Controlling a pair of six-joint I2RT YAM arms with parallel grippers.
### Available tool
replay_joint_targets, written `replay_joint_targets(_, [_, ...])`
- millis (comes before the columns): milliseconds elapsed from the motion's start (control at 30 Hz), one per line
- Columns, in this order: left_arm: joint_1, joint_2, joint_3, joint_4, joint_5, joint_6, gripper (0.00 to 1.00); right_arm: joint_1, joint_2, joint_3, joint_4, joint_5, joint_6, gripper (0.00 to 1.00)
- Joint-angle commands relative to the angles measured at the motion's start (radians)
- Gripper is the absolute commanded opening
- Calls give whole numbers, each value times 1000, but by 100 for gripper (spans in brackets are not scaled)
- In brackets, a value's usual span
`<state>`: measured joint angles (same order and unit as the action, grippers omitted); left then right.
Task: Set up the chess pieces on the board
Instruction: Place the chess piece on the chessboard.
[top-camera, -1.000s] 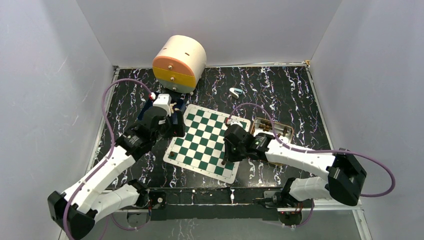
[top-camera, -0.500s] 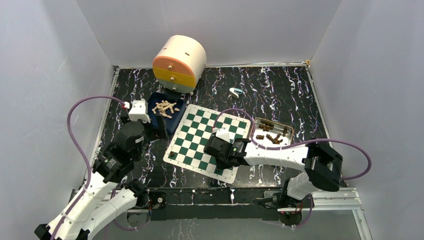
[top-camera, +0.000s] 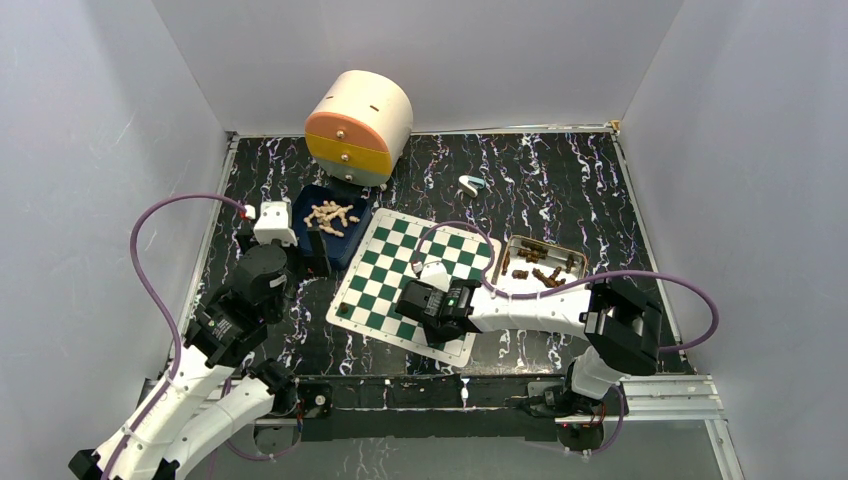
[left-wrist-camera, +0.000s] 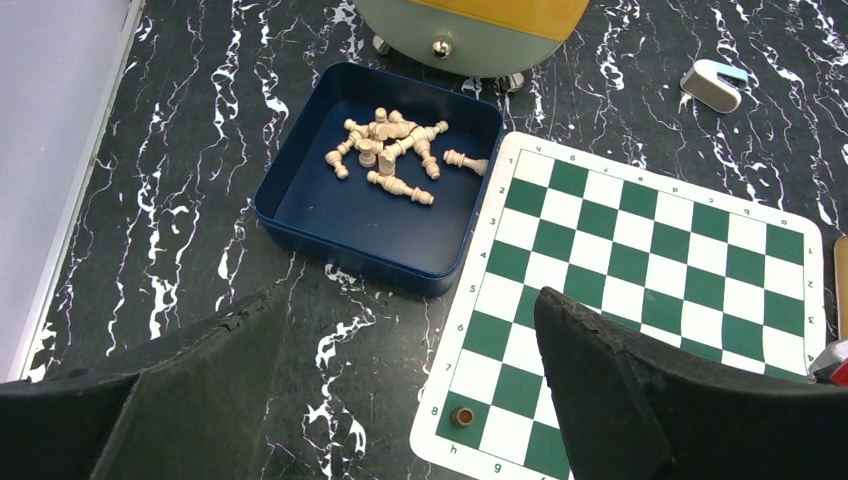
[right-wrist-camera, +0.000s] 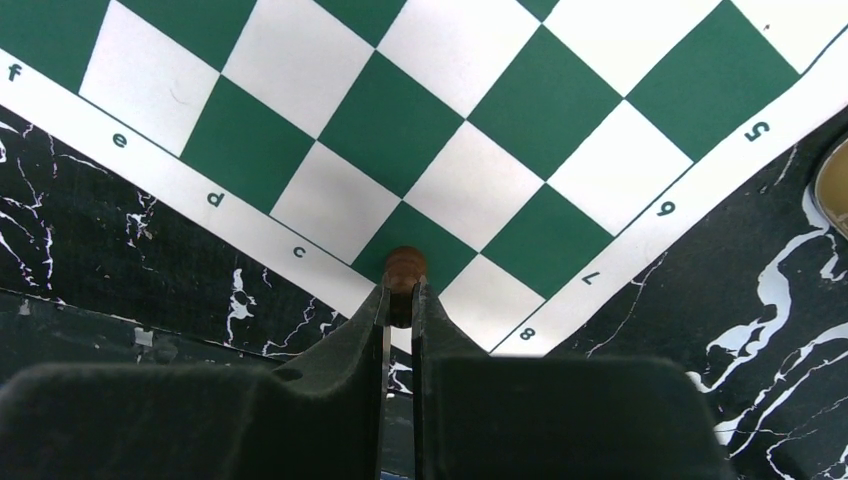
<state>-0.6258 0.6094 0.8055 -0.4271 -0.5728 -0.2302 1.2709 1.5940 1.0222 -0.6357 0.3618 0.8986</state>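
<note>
The green and white board (top-camera: 405, 262) lies mid-table. One dark brown piece (left-wrist-camera: 462, 416) stands on its near left corner square. My right gripper (right-wrist-camera: 400, 300) is shut on another dark brown piece (right-wrist-camera: 405, 267), held over a green square in the near row, one square from the right corner. In the top view that gripper (top-camera: 412, 300) hangs over the board's near half. My left gripper (left-wrist-camera: 410, 400) is open and holds nothing, above the bare table just left of the board (left-wrist-camera: 650, 270). Several pale pieces (left-wrist-camera: 390, 155) lie in a blue tray (left-wrist-camera: 300, 205).
A small tray (top-camera: 512, 252) with several dark brown pieces (top-camera: 540, 272) sits right of the board. A round cabinet (top-camera: 358, 125) with orange and yellow drawers stands at the back, behind the blue tray (top-camera: 352, 240). A small white and blue object (top-camera: 470, 183) lies behind the board.
The left arm has pulled back from the blue tray toward the left. The right gripper has carried its dark piece toward the board's near edge.
</note>
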Motion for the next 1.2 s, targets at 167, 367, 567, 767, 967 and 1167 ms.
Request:
replay_joint_targets(167, [-2, 7, -2, 7, -38, 2, 91, 14, 20, 42, -35, 31, 45, 21])
replay_joint_targets(367, [-2, 3, -3, 6, -33, 0, 91, 16, 0, 42, -41, 36, 48, 34])
replay_joint_targets(567, [-2, 11, -5, 6, -29, -1, 91, 16, -26, 45, -35, 48, 17, 45])
replay_joint_targets(767, [-2, 35, -4, 2, -14, 4, 91, 2, -90, 67, -43, 71, -46, 50])
replay_joint_targets(967, [-2, 64, -6, 2, 5, 3, 91, -105, -215, 44, -40, 58, -141, 52])
replay_joint_targets(1167, [-2, 118, -16, 36, 109, 34, 92, -325, -330, 26, -50, 45, -253, 47])
